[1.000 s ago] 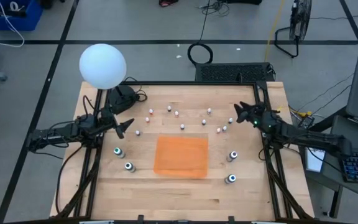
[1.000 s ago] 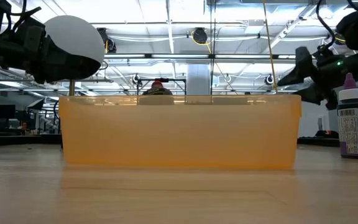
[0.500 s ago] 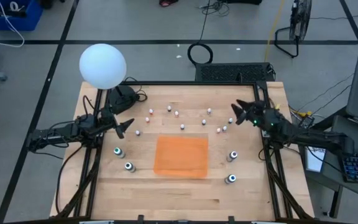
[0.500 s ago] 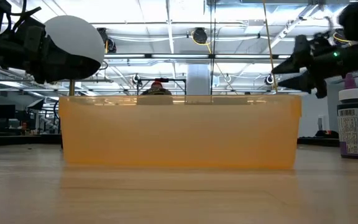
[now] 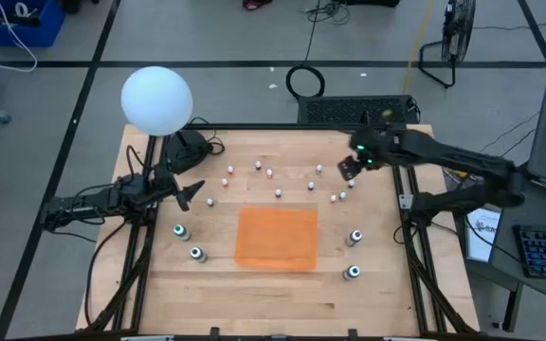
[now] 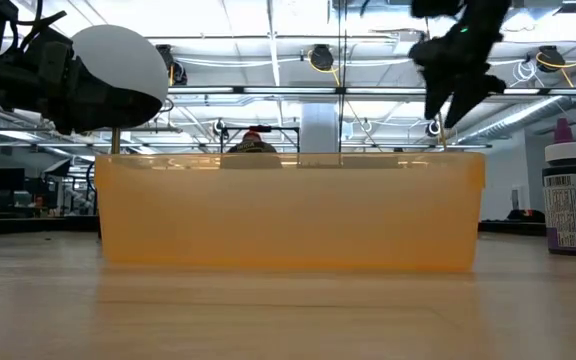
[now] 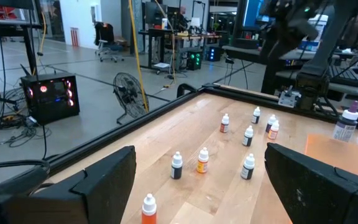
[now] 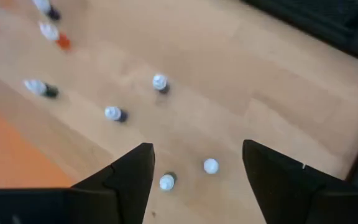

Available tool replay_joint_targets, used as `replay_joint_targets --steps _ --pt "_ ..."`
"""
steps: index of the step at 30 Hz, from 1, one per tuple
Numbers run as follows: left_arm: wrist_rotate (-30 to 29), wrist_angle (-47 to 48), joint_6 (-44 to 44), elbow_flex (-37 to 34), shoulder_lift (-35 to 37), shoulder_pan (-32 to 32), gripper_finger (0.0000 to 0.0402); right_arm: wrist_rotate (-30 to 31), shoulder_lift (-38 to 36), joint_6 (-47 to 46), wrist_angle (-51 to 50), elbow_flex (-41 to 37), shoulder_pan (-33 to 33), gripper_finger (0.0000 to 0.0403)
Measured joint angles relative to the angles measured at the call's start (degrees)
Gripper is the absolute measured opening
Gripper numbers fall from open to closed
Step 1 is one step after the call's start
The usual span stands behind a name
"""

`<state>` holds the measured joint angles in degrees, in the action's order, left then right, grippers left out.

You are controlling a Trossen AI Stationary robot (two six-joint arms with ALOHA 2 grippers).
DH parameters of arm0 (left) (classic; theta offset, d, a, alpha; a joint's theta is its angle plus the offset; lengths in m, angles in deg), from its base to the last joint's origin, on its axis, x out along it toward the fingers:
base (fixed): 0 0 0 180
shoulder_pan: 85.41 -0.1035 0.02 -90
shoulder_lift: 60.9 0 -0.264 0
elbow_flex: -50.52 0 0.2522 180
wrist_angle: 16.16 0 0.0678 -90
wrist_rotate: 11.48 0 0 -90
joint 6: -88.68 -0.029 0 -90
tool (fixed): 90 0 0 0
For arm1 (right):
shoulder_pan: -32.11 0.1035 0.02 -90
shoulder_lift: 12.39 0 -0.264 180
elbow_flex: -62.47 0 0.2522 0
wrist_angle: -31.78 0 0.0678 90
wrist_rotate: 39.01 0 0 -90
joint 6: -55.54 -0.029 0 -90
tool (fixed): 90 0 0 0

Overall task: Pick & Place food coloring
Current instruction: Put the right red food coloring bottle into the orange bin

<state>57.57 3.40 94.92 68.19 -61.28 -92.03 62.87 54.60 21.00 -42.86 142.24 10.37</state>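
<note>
Fingers on the right gripper (image 8: 194,180) are spread wide with nothing between them, pointing down over the far right cluster of small bottles; two white caps (image 8: 211,165) sit close together on the wood right under the gap. In the high view the right gripper (image 5: 349,168) hangs above the table's far right, just beside the small bottles (image 5: 338,197) near the tray's far right corner. The food coloring is all on the table, none in the orange tray (image 5: 275,238): small bottles scattered across the far half, two larger bottles (image 5: 180,231) left of the tray and two (image 5: 355,237) right of it. The left gripper (image 7: 197,186) waits over the left side, fingers apart and empty, looking across the small bottles (image 7: 202,160). Likely step: lining up for a first pick. Risks as I read it: the caps below sit so close that a descent could trap both or knock one over, and these tiny bottles look light and top-heavy, so a glancing finger would probably send one rolling. Blur in the right wrist view makes exact alignment hard to judge.
</note>
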Motion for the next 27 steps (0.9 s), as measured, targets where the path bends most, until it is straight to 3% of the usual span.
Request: replay_joint_targets --steps 4,10,27 --pt "0.00 0.00 0.00 0.01 0.00 0.00 0.0353 -4.16 6.61 2.76 -4.24 2.02 -1.40 0.0225" --pt "0.00 0.00 0.00 0.01 0.01 0.00 0.0353 -4.28 10.63 4.62 -5.38 -0.31 -2.30 0.0222" --pt "0.00 0.00 0.00 0.00 0.00 0.00 0.0353 -6.08 10.09 5.30 11.67 -16.62 -3.36 0.0224"
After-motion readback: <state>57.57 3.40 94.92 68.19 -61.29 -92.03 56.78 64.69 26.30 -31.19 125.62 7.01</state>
